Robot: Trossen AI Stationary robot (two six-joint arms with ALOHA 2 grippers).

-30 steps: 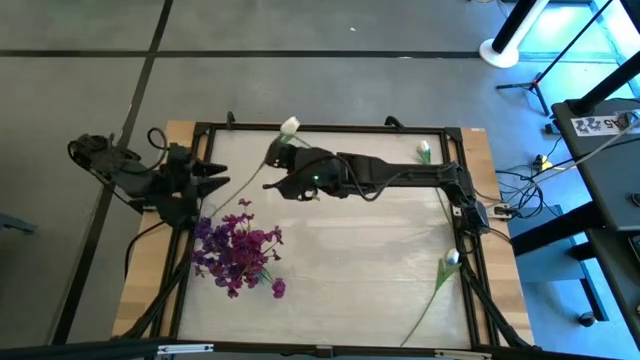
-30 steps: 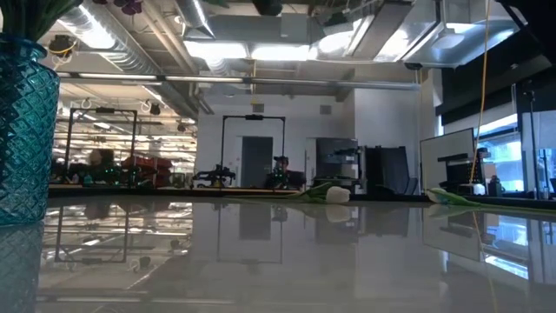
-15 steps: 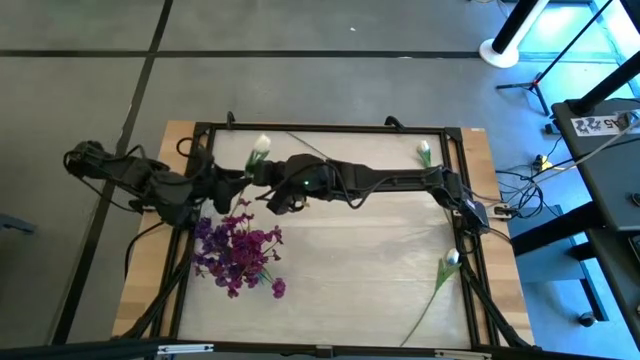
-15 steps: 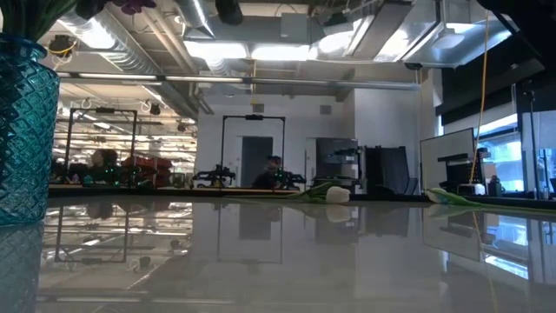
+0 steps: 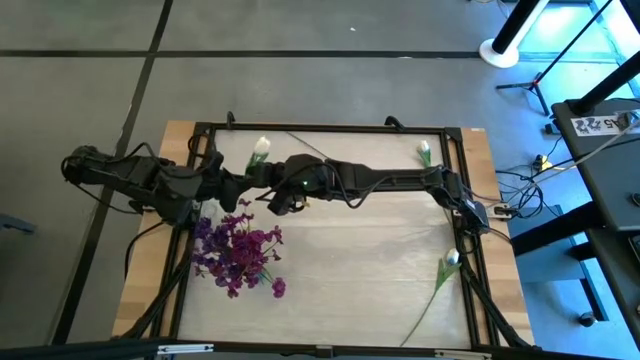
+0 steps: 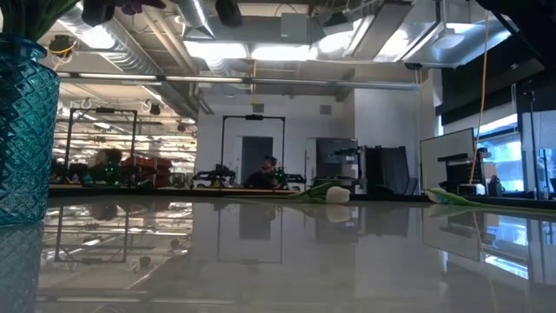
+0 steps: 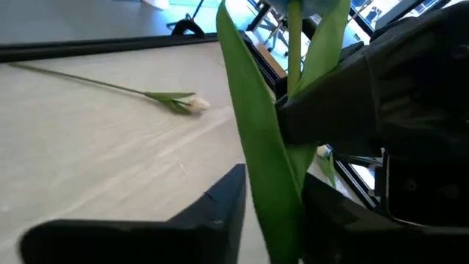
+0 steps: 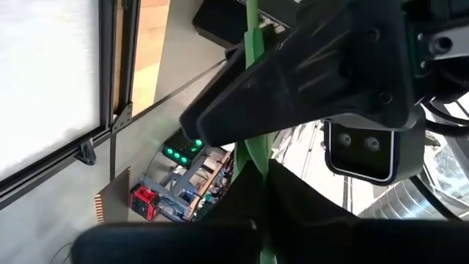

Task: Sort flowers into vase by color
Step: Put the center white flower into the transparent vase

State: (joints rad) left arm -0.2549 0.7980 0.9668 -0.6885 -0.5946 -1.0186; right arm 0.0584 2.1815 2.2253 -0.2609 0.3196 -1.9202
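A white flower with a green stem and a long leaf hangs above the table's far left, its bud toward the far edge. My right gripper is shut on its stem. My left gripper meets it from the left, fingers closed in on the leaf. Purple flowers stand in the teal glass vase at the near left. Three more white flowers lie flat on the table, one at the far middle, one at the far right and one at the near right. My left gripper has the flower's long green leaf and the stem behind it between its two fingers, coming level from the table's left and lying across the stem. The flower is clear of the table, roughly upright. My right gripper pinches the green stem between its two fingers, coming from the table's right, across the stem. The stem runs on past the fingers into my left gripper. The flower is lifted clear of the table.
A black frame runs around the light tabletop. The vase of purple blooms stands just near of both grippers. The middle and near part of the table hold only the vase and one lying white flower. Workshop room and a person show far behind.
My right gripper has carried the white flower toward the table's left, the bud swinging left and lower. My left gripper has reached right toward the stem and has closed its fingers around the leaf and stem.
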